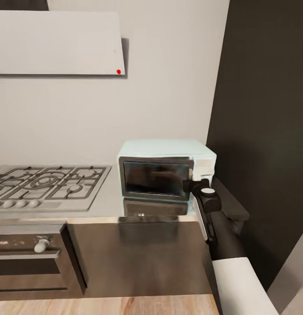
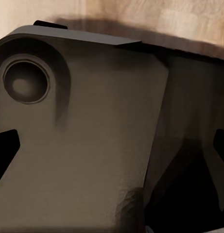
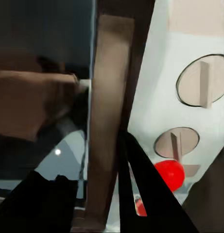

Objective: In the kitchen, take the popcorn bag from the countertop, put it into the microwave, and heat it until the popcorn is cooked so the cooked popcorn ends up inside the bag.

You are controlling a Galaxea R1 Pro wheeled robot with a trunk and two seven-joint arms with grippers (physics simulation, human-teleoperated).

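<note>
Right end effector (image 1: pixel 196 183) sits at the microwave (image 1: pixel 167 168), against the seam between its dark glass door and the knob panel; whether its fingers are apart or together I cannot tell. In the right wrist view a dark fingertip (image 3: pixel 141 184) lies just beside the red dot (image 3: pixel 169 174), below two round knobs. The microwave stands on the counter (image 1: pixel 108 199), door closed, right of the gas hob (image 1: pixel 46 181). Its door probably swings stiffly, best caught at that seam edge.
</note>
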